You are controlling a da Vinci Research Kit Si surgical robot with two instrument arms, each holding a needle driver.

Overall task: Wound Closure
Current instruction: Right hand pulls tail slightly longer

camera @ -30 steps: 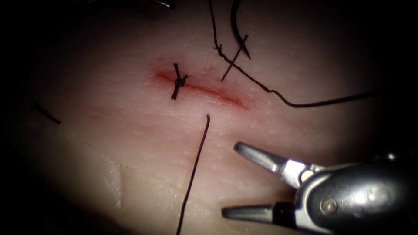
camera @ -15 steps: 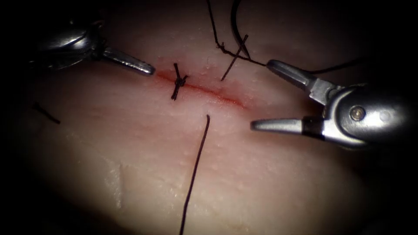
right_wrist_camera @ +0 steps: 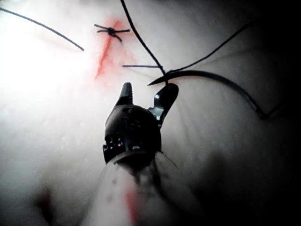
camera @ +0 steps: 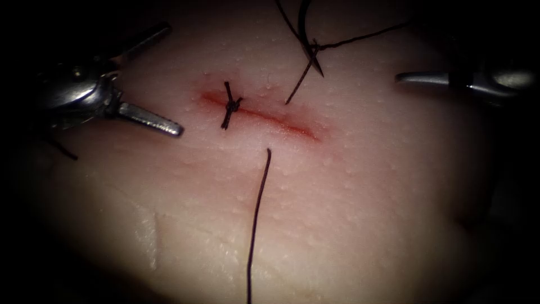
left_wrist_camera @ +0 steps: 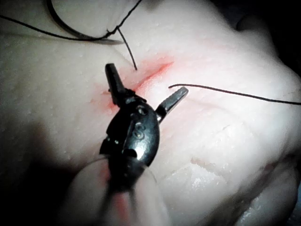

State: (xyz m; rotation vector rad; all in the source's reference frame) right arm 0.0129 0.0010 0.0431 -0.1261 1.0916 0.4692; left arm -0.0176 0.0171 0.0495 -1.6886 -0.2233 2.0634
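Note:
The cut (camera: 259,115) runs across the tissue (camera: 315,214) with one knotted stitch (camera: 230,104) near its left end. The curved needle (camera: 308,39) lies free on the tissue beyond the cut's right half, not in the tissue, with thread (camera: 360,38) tied at it. My left tool (camera: 173,79) is left of the cut, jaws open and holding nothing; the left wrist view shows the left tool (left_wrist_camera: 147,77) spread just short of the cut (left_wrist_camera: 155,70). My right tool (camera: 400,53) is at the upper right. The right wrist view has the right tool (right_wrist_camera: 148,89) open and empty, just short of the needle (right_wrist_camera: 211,74).
A loose length of thread (camera: 256,219) runs from just below the cut toward the near edge. A short thread tail (camera: 298,84) slants from the needle's knot toward the cut. A small thread scrap (camera: 64,151) lies at the far left.
My right tool rose from the lower right to the upper right. The left tool came in from the upper left and opened. The thread beside the needle now runs up to the right.

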